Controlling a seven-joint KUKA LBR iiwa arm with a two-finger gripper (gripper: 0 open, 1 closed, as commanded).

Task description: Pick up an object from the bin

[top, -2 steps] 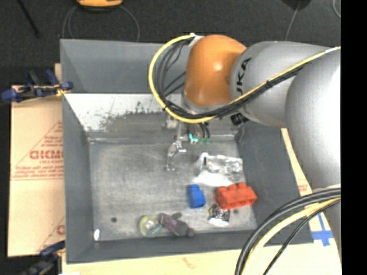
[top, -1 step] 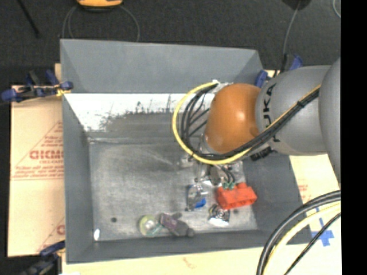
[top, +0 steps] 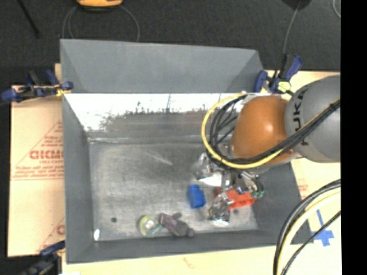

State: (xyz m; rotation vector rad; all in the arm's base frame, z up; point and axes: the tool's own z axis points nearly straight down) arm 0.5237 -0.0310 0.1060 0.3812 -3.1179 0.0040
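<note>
The hand sits at 4 o'clock in the bin, a blue block just at its 9 o'clock. How wide it is open cannot be told.

Grey bin, blue block — red clip

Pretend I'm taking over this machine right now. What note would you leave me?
Gripper: low in the bin, near its right front corner; grip cannot be told from here.
Things: a blue block just to the view's left of it, a red piece to the view's right. A pale round disc and a dark purple piece lie apart by the front wall.
Done: arm is down among the things.
Left: nothing seen lifted yet; grasp one and raise it.
</note>
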